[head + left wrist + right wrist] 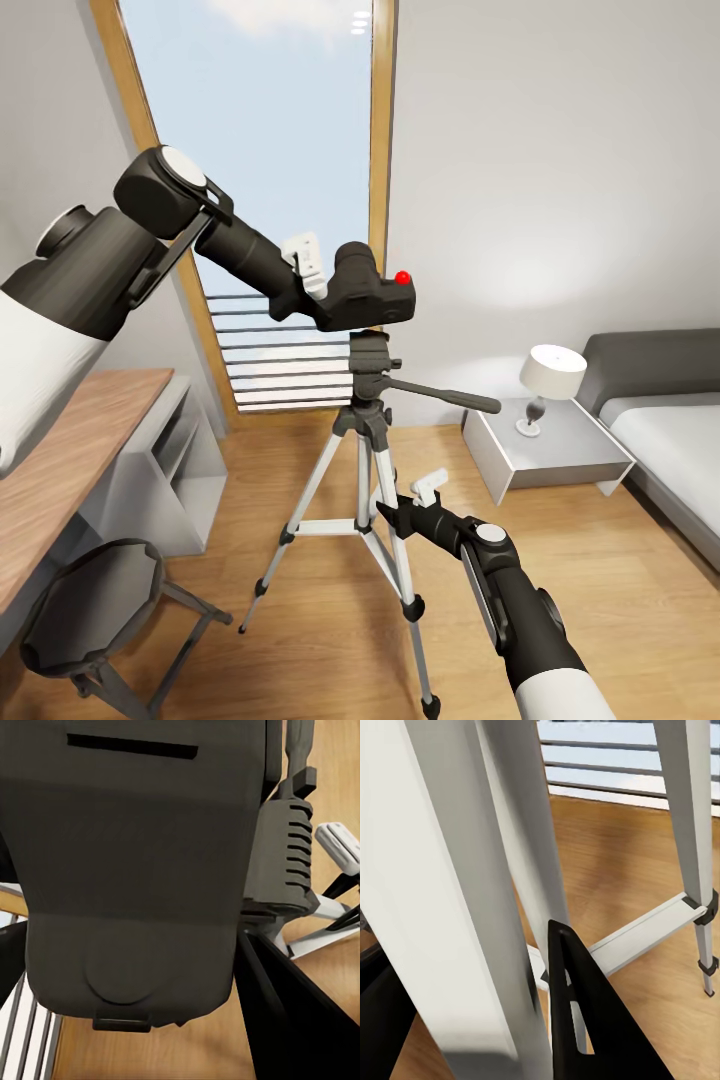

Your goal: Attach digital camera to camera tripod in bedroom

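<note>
The digital camera (pixel 372 293), black with a red button on top, hangs right over the black head (pixel 370 357) of the camera tripod (pixel 362 470); whether they touch I cannot tell. My left gripper (pixel 340 295) is shut on it from the left. The left wrist view shows the camera's dark body (pixel 127 870) up close between my fingers (pixel 300 1020). The tripod stands on the bedroom's wood floor, its pan handle (pixel 450 396) pointing right. Low down, my right gripper (pixel 388 512) is closed around a silver tripod leg (pixel 457 907), which sits between its fingers (pixel 581 1020).
A grey round stool (pixel 90 600) and a wooden desk (pixel 70 440) stand at the left. Behind the tripod is a tall wood-framed window (pixel 280 150). A white nightstand (pixel 580 455) with a lamp (pixel 552 385) and the bed (pixel 670 420) are at the right.
</note>
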